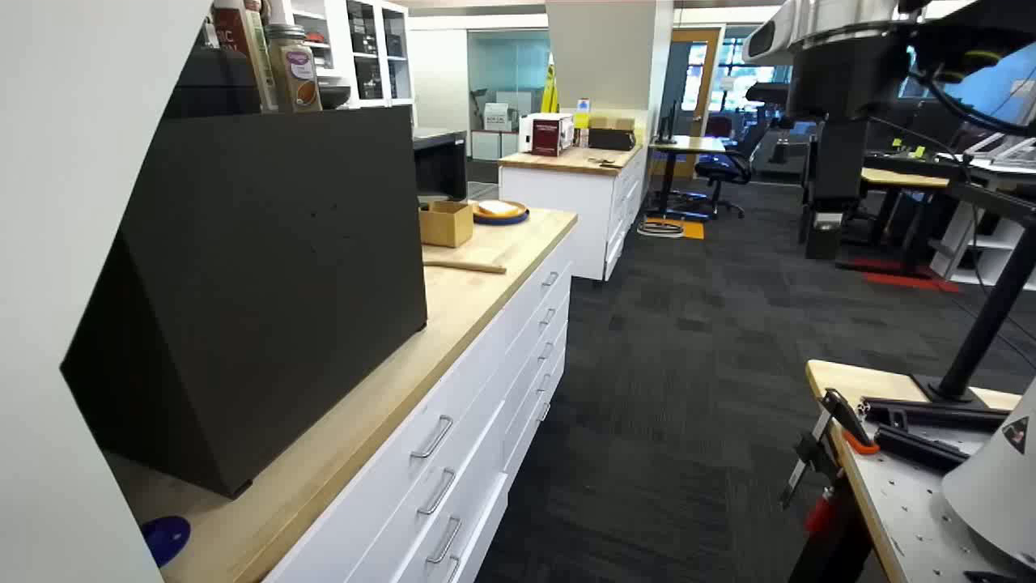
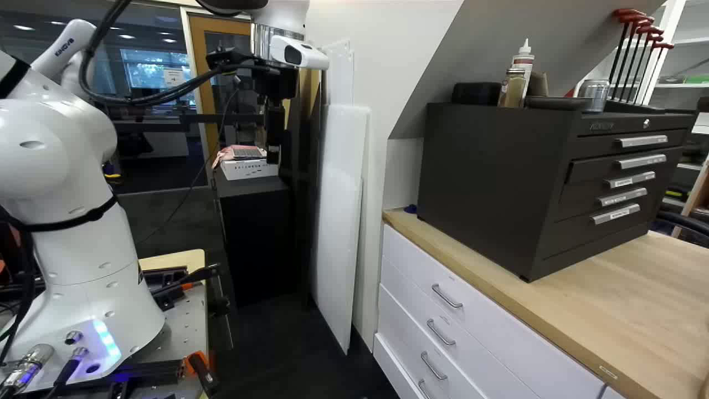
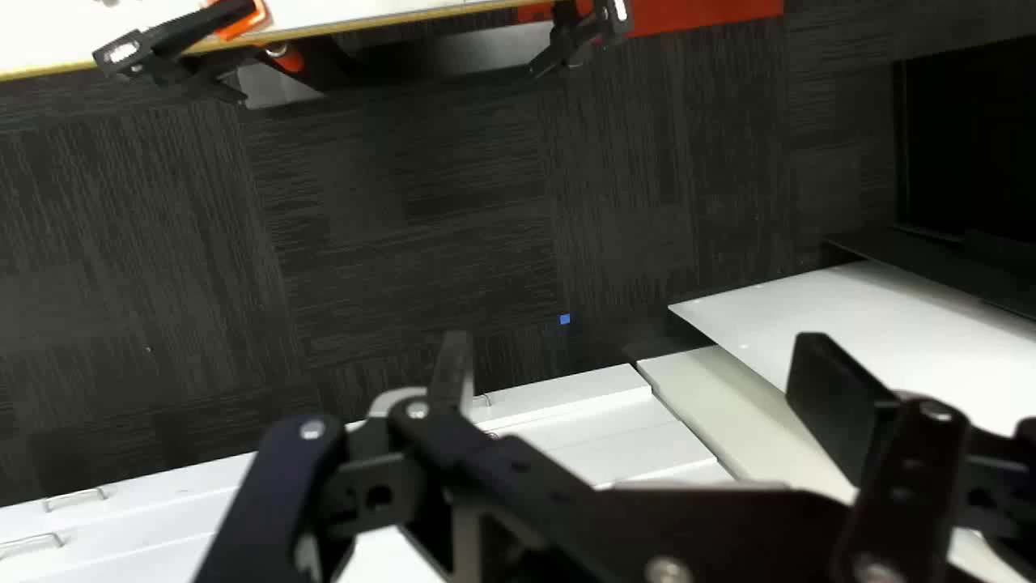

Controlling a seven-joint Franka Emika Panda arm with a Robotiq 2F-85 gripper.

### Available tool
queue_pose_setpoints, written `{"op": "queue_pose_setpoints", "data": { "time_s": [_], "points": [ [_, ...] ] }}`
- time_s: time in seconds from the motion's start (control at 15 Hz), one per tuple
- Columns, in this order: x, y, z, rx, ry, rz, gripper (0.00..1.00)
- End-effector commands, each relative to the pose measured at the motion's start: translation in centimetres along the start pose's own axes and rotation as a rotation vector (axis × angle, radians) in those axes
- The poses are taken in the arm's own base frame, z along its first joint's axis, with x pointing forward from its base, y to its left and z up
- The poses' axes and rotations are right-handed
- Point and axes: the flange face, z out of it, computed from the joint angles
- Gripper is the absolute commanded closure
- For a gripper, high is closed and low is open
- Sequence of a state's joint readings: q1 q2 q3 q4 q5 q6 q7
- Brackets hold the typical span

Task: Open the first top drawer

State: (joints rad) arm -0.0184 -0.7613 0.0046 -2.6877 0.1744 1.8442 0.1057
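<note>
While the hand (image 3: pixel 643 380) gapes wide | top drawer (image 2: pixel 479 313) sits closed — interior hidden | lower drawers (image 2: pixel 407 341) cut off

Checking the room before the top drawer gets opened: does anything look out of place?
Yes: in the wrist view, a small blue square, perhaps a scrap, lies on the dark carpet near the white drawer cabinet. Its colour stands out. No spill shows.
</note>
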Motion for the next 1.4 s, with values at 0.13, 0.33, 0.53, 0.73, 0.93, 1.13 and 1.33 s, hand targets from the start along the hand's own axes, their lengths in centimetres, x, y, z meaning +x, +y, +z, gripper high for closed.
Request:
{"op": "queue_pose_setpoints", "data": {
  "time_s": [0.13,0.33,0.53,0.73,0.93,1.13,1.33],
  "points": [
    [0.0,0.0,-0.1,0.0,0.0,0.0,0.0],
    [0.1,-0.1,0.1,-0.005,-0.001,-0.006,0.0],
    [0.8,-0.4,0.7,-0.027,0.016,-0.038,0.0],
    [3.1,-0.9,2.1,-0.063,0.052,-0.107,0.0],
    [6.1,-1.3,4.5,-0.103,0.089,-0.174,0.0],
    [9.0,-1.6,7.4,-0.142,0.102,-0.235,0.0],
    [11.8,-1.8,9.9,-0.175,0.109,-0.28,0.0]
  ]
}}
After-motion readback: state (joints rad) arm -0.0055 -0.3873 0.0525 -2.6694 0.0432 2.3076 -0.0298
